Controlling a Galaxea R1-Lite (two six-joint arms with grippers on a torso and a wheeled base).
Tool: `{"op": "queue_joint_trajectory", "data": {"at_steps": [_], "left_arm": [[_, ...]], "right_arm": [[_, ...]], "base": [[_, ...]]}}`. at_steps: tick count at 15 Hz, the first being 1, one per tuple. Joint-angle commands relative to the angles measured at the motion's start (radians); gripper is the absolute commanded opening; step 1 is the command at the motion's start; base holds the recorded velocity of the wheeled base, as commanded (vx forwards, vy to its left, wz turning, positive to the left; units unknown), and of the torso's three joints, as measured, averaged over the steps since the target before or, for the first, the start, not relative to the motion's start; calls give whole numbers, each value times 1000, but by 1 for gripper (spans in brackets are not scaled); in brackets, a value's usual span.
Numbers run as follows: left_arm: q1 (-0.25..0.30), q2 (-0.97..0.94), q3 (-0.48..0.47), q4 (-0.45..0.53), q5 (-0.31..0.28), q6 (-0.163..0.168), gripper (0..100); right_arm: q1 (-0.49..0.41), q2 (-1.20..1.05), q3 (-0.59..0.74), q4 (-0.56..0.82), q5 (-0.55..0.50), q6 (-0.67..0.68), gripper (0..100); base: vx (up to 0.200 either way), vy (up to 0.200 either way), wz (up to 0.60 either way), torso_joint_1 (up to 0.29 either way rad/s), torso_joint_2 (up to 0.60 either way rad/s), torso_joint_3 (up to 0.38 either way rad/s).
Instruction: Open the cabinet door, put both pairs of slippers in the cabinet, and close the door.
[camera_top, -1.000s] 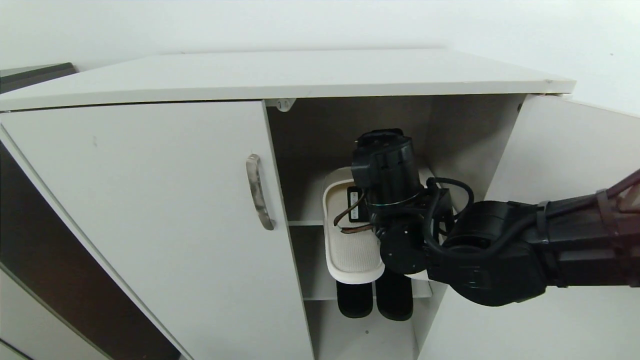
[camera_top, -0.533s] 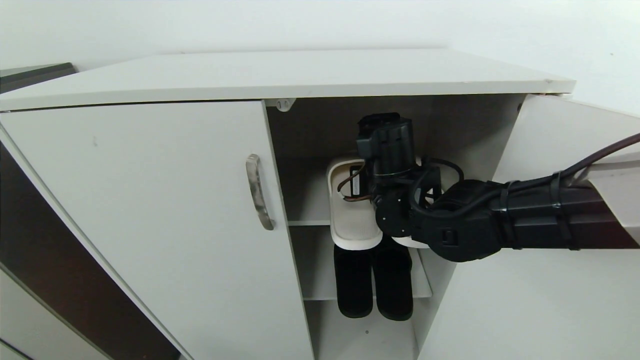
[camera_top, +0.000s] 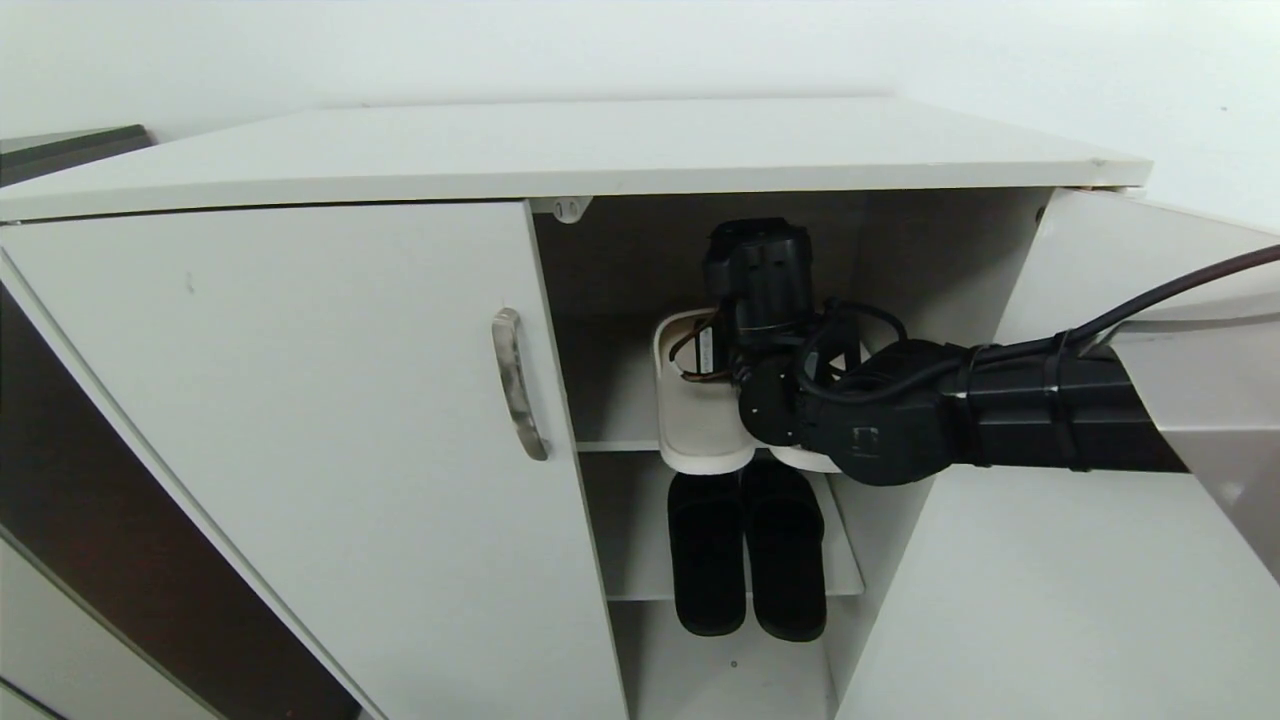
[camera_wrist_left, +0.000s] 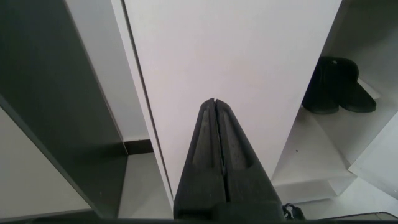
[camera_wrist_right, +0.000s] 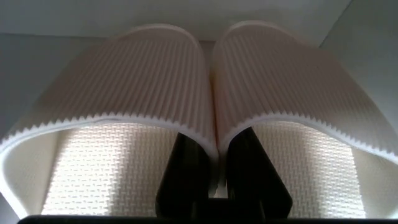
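A pair of white slippers (camera_top: 700, 430) lies side by side at the upper shelf (camera_top: 612, 400) of the cabinet, heels just over its front edge. My right gripper (camera_top: 755, 250) reaches into the cabinet above them. In the right wrist view it (camera_wrist_right: 216, 146) is shut on the white slippers (camera_wrist_right: 149, 81), pinching their two ribbed straps together. A pair of black slippers (camera_top: 745, 550) sits on the lower shelf (camera_top: 630, 540). My left gripper (camera_wrist_left: 215, 106) is shut and holds nothing, low down in front of the closed left door, with the black slippers (camera_wrist_left: 339, 78) beyond.
The cabinet's left door (camera_top: 300, 420) with its metal handle (camera_top: 518, 385) is closed. The right door (camera_top: 1080, 600) stands wide open beside my right arm. A dark panel (camera_top: 80, 480) stands left of the cabinet, and the bottom compartment (camera_top: 730, 670) holds nothing.
My right arm has moved deeper into the cabinet and upward, carrying the white slippers onto the upper shelf. The black slippers below now show in full.
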Motion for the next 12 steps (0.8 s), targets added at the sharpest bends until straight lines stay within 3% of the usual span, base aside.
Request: {"op": "queue_joint_trajectory", "data": {"at_steps": [1,8,9,12], "left_arm": [[0,0,0,0,0,0,0],[0,0,0,0,0,-1,0],[0,0,0,0,0,-1,0],[0,0,0,0,0,-1,0]], "right_arm": [[-2,14,-4,-1,0,1,0],[-2,21,-4,-3,0,2,0],[-2,21,-3,-3,0,2,100],[1,10,20,-3,-2,2,100]], "base": [[0,0,0,0,0,0],[0,0,0,0,0,0],[0,0,0,0,0,0],[0,0,0,0,0,0]]}}
